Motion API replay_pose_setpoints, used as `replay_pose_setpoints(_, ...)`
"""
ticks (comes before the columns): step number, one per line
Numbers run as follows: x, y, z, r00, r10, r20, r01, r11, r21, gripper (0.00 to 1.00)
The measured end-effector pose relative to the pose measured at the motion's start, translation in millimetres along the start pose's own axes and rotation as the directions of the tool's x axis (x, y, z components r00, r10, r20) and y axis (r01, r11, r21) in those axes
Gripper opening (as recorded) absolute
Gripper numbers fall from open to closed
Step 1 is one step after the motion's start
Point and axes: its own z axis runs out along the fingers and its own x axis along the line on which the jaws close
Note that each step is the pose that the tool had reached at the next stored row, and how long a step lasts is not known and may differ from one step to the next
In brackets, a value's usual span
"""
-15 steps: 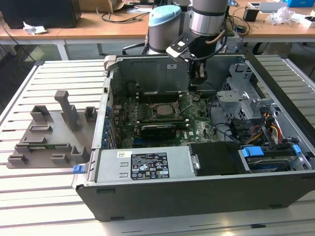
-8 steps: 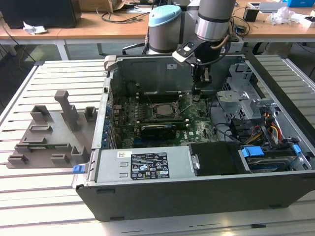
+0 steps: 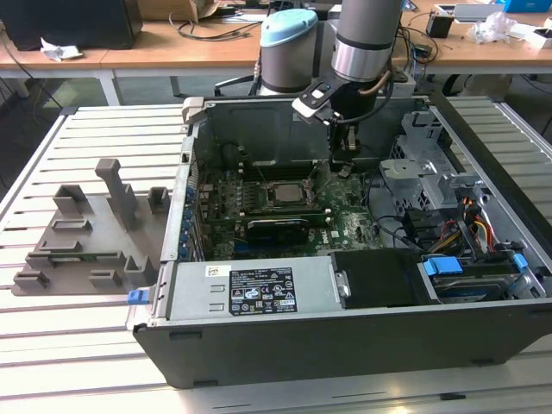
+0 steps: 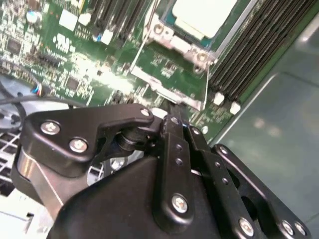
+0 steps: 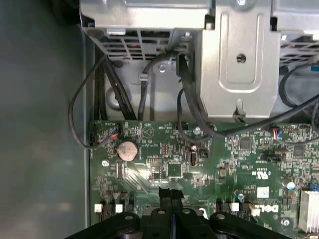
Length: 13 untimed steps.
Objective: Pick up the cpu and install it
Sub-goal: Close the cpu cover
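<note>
Where lodged flat within the motherboard socket [image 4: 174, 42], cpu [image 4: 202, 15] judged light, rigid, slick-topped, delicate underneath, best taken by opposite rim edges; gripper [image 5: 172, 193] pinched closed on nothing, poised above the board [image 5: 209, 164] just beside that socket.

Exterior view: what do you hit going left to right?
Grey tray → cpu → gripper → metal drive cage.
</note>
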Motion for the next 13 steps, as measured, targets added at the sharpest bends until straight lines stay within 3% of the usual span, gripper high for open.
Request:
replay_pose_setpoints(6,0.0,-9.7,0.5,1.0,0.0,0.0001,0.0,1.0,0.0,0.11)
replay_pose_setpoints(13,0.0,-13.7,0.7,1.0,0.0,0.0,0.0,1.0,-0.0001,0.11)
